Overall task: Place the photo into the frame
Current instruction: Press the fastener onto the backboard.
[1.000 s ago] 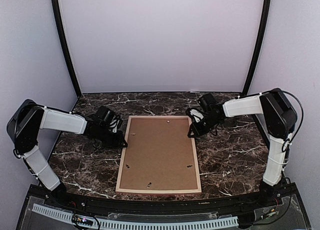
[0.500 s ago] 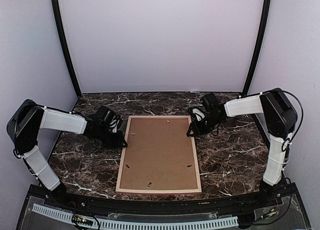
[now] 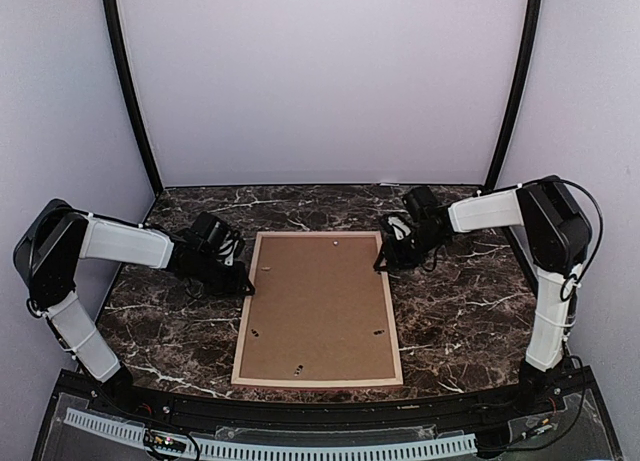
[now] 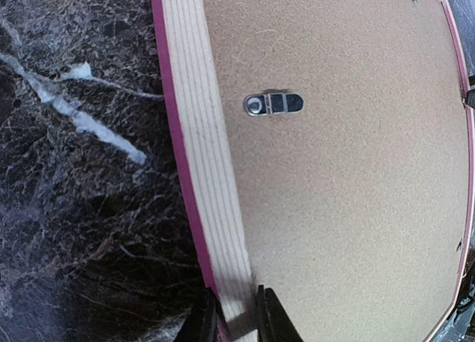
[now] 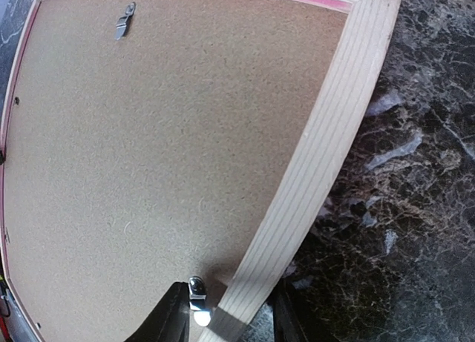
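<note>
The frame (image 3: 318,382) lies face down in the middle of the table, pale wood up, with a pink edge showing. A brown backing board (image 3: 320,306) fills it. The photo is out of view. My left gripper (image 3: 245,284) is at the left rail near the far corner. In the left wrist view this gripper (image 4: 236,312) is shut on the rail (image 4: 208,171), one finger on each side. My right gripper (image 5: 228,310) straddles the right rail (image 5: 326,142) with a gap on both sides. Its inner finger is beside a metal turn clip (image 5: 196,294).
The table is dark marble (image 3: 460,301), bare on both sides of the frame. Small metal clips sit on the backing board (image 4: 273,104), one near the far rail (image 5: 126,21). Black posts and pale walls close in the back and sides.
My right gripper has shifted slightly toward the far end of the right rail. The left arm and the frame have not moved.
</note>
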Robot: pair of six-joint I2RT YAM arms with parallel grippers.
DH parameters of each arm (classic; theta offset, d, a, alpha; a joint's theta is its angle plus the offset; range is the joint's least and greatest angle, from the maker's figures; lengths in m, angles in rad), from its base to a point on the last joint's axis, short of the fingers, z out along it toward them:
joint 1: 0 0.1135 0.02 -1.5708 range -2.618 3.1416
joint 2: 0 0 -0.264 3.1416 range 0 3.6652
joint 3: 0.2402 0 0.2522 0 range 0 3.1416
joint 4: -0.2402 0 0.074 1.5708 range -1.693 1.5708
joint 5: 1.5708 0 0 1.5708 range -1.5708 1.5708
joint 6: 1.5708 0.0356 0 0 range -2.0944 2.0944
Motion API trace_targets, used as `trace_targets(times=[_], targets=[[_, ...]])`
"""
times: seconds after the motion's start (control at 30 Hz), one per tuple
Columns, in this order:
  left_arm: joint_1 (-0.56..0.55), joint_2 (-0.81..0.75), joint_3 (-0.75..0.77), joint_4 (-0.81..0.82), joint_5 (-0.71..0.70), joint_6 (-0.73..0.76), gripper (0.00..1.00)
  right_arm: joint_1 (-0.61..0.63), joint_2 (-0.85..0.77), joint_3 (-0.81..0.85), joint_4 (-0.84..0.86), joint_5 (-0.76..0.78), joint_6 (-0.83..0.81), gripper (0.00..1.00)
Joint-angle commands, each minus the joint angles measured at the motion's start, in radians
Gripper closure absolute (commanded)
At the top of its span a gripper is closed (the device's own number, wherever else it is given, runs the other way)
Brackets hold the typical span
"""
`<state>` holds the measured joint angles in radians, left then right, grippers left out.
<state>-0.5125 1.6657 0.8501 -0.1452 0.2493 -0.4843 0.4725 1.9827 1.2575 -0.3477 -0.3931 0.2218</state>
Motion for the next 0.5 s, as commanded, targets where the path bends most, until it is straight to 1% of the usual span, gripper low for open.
trace_targets(times=[0.0,0.17,0.33,0.47], targets=[[-0.008,0.015,-0.017,-0.027,0.026,0.033,0.82,-0.005,0.036,0.021,0.041,-0.043,0.038,0.62],[-0.008,0.014,-0.017,-0.030,0.025,0.034,0.82,-0.007,0.047,0.040,-0.009,-0.004,0.031,0.62],[-0.008,0.010,-0.017,-0.030,0.022,0.033,0.82,-0.010,0.075,0.095,-0.125,0.074,0.026,0.63],[-0.008,0.008,-0.021,-0.030,0.021,0.032,0.82,-0.009,0.087,0.123,-0.175,0.115,0.023,0.63]])
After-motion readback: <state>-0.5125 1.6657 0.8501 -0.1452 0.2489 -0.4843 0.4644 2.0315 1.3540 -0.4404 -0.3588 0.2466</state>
